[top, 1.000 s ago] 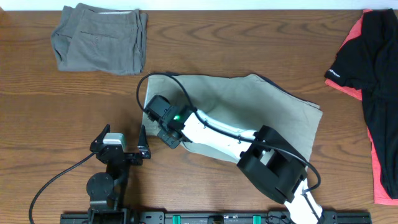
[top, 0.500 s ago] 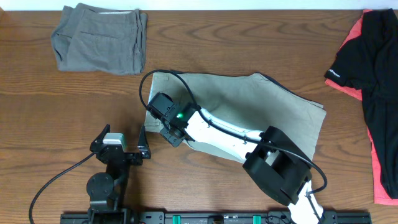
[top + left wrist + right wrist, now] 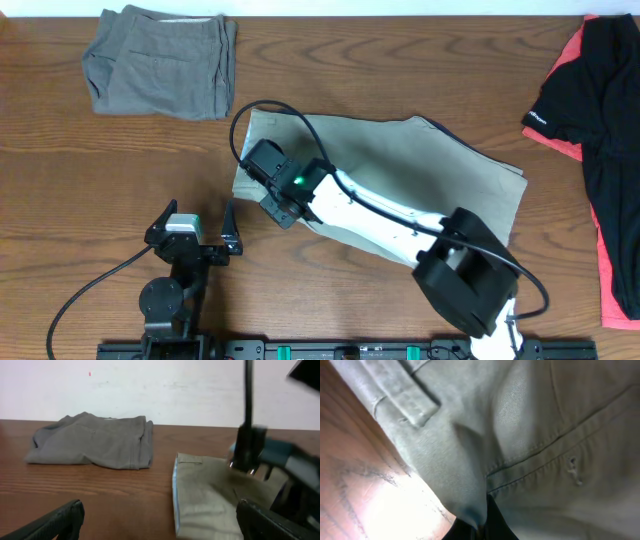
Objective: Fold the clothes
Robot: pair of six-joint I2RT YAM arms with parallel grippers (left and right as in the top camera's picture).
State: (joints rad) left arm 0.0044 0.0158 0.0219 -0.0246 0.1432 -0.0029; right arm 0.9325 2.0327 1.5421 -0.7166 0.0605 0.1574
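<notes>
Shifted up-table: khaki trousers [image 3: 420, 170], edge pinched in right hand [image 3: 278, 208]; left hand [image 3: 197, 228] gapes empty.

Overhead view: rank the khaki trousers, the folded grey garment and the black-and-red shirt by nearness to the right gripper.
1. Khaki trousers, centre, under the right gripper.
2. Folded grey garment, top left.
3. Black-and-red shirt, right edge.
</notes>
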